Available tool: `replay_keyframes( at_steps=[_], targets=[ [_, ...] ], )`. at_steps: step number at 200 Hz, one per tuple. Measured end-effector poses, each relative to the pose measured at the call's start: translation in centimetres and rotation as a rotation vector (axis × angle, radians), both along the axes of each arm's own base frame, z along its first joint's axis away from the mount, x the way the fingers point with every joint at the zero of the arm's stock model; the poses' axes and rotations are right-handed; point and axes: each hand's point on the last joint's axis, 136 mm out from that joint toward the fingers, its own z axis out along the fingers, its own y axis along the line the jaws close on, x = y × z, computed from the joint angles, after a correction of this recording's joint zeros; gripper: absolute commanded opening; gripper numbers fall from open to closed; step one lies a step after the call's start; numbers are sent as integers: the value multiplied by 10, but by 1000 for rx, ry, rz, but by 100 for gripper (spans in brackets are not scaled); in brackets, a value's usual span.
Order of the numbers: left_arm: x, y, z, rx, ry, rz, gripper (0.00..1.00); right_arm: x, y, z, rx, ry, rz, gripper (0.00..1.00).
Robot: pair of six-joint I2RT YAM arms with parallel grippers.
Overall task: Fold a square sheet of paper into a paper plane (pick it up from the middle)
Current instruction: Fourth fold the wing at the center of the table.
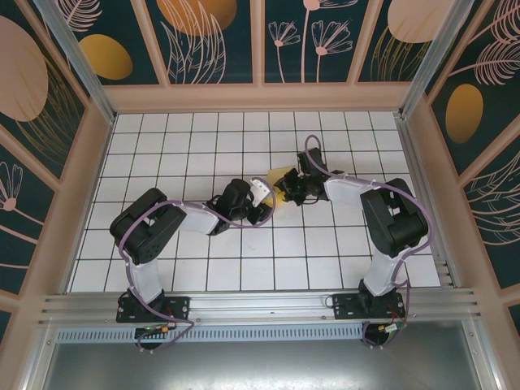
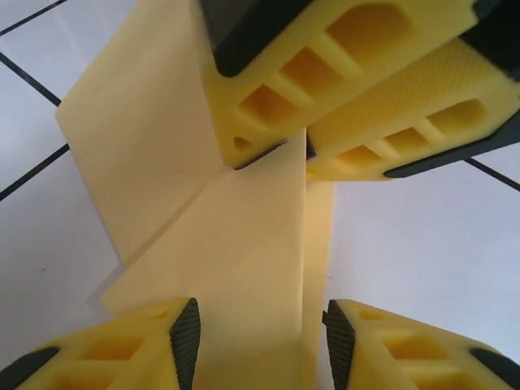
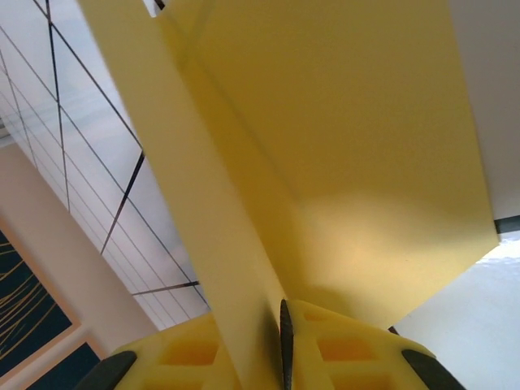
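Your right gripper (image 3: 284,321) is opening slightly around the part-folded paper (image 2: 236,244) over the middle of the tabletop (image 2: 422,236), while your left gripper (image 2: 260,325), jaws half apart and straddling it, can probably close on the fold.

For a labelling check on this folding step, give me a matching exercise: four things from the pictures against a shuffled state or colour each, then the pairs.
Things:
1. left gripper
2. right gripper
3. paper
4. table

States:
A. white tiles, dark grid lines
B. jaws half apart, paper running between them
C. pale yellow, creased
D. just slightly open around the paper

Pairs: 1-B, 2-D, 3-C, 4-A
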Motion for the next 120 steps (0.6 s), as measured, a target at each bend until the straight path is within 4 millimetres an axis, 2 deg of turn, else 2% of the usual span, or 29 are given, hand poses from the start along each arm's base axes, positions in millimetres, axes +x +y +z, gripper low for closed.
replay_keyframes(
  at_steps=[78,92,120],
  targets=[
    [3,0,-7,14,-14,3,24,3,-11,0,29,29,-1,26],
    [3,1,-8,15,-12,3,24,3,-15,-1,20,28,2,23],
    [3,0,-8,14,-12,4,29,7,-18,-1,14,23,25,13]
  ],
)
